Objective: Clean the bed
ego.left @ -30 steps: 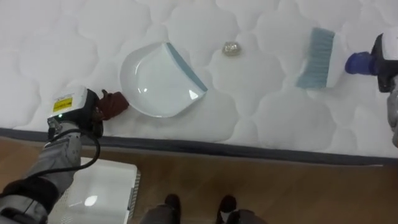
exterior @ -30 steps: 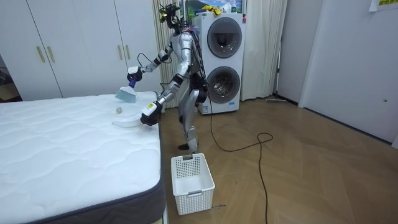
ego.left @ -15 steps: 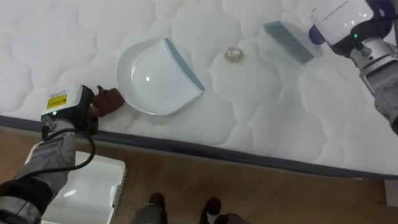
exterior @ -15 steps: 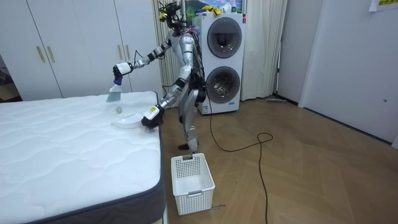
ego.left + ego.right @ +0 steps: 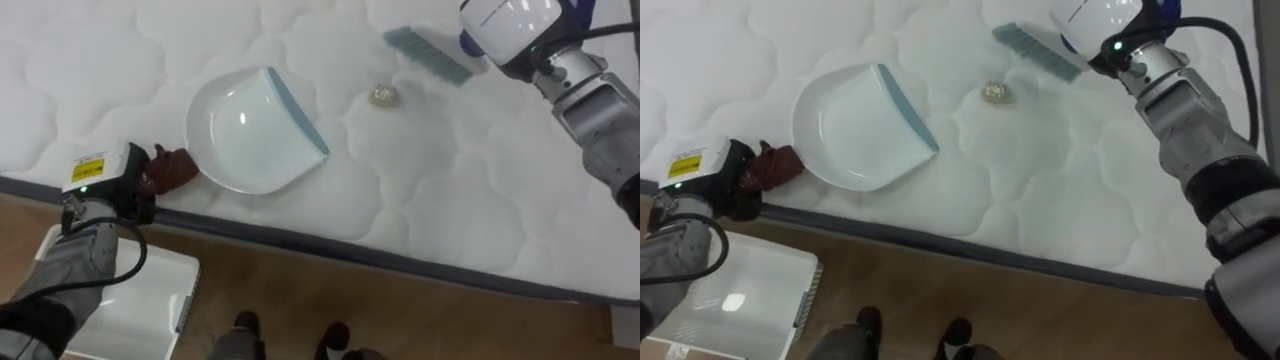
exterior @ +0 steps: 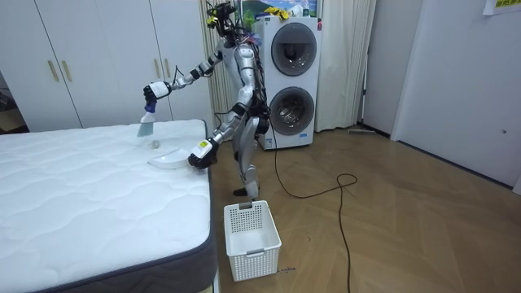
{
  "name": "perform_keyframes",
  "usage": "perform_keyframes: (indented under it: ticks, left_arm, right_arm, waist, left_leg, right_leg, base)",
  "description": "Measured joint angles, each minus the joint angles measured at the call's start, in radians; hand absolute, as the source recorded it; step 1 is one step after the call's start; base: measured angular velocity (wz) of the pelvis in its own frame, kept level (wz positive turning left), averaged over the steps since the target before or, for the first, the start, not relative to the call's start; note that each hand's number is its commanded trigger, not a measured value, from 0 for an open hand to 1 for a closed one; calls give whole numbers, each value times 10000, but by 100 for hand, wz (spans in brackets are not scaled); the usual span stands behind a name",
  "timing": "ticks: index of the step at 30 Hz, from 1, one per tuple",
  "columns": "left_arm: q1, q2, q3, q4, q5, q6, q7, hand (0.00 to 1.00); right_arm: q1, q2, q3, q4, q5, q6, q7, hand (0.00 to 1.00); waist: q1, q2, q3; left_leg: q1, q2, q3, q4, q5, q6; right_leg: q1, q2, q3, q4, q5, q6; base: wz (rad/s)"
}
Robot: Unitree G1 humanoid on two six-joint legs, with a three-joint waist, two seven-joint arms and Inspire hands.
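Observation:
A white dustpan (image 5: 250, 130) with a grey-blue lip lies flat on the white quilted mattress (image 5: 450, 210), near its front edge. My left hand (image 5: 105, 178) is shut on the pan's brown handle (image 5: 175, 166). A small crumpled ball of litter (image 5: 383, 96) rests on the mattress just right of the pan's lip. My right hand (image 5: 515, 30) is shut on a brush (image 5: 425, 55) with pale blue bristles, held just beyond the ball and to its right. In the room view I stand at the bed's corner, right arm (image 6: 183, 77) stretched over the bed.
A white laundry basket (image 5: 140, 310) stands on the wooden floor below my left arm, close to the bed's dark edge (image 5: 330, 255). Stacked washing machines (image 6: 289, 73) and white wardrobes (image 6: 89, 57) line the wall behind me.
My right arm has swung the brush from the mattress's right side leftwards to just behind the litter ball. The dustpan and my left hand have stayed put.

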Motion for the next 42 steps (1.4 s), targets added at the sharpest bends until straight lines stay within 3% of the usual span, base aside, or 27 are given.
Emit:
perform_keyframes:
  ticks: [11,17,21,25,32,37,42]
  left_arm:
    - [207,-23,163,-270,-10,32,-249,100]
    - [166,-25,154,-290,-18,-1,-387,100]
    - [133,-63,147,-288,-15,-47,-395,100]
    - [90,-89,148,-289,-13,-92,-361,100]
    - [83,-115,144,-362,-39,-130,-132,100]
    - [23,-212,16,-362,-73,-119,221,100]
    - [-172,-224,-61,-364,-95,-69,271,100]
  right_arm:
    - [182,3,184,-299,137,2,781,100]
    - [846,94,231,-208,648,5,1146,100]
    - [764,103,308,93,902,7,1227,100]
    - [687,83,303,467,897,19,1146,100]
    - [716,-70,312,1120,1195,172,1090,100]
    - [719,-186,328,1371,1732,225,788,100]
    - [720,-256,319,1434,2060,391,555,100]
  waist:
    - [148,8,-2]
    - [241,63,12]
    - [204,300,32]
    - [178,506,111]
    - [199,724,111]
    - [189,992,106]
    - [126,1059,111]
  left_leg:
    - [21,4,-48,-248,26,-42]
    - [2,-25,-201,-194,61,-78]
    - [-51,-9,-251,-120,58,-75]
    - [-133,-41,-277,-246,57,-62]
    - [-575,-67,-178,-60,99,-2]
    - [-934,-90,-150,44,118,24]
    - [-1239,-188,-170,83,203,62]
  right_leg:
    - [9,89,-4,-146,66,-20]
    - [137,139,-89,-317,73,-6]
    - [150,96,-139,-315,72,0]
    - [76,30,-225,-263,73,0]
    - [-438,-49,-114,26,80,-13]
    - [-899,-110,14,273,80,-14]
    - [-1247,-236,6,459,78,-16]
  base:
    - [1]
    - [6]
    - [3]
    - [7]
    - [0]
    - [0]
    - [3]
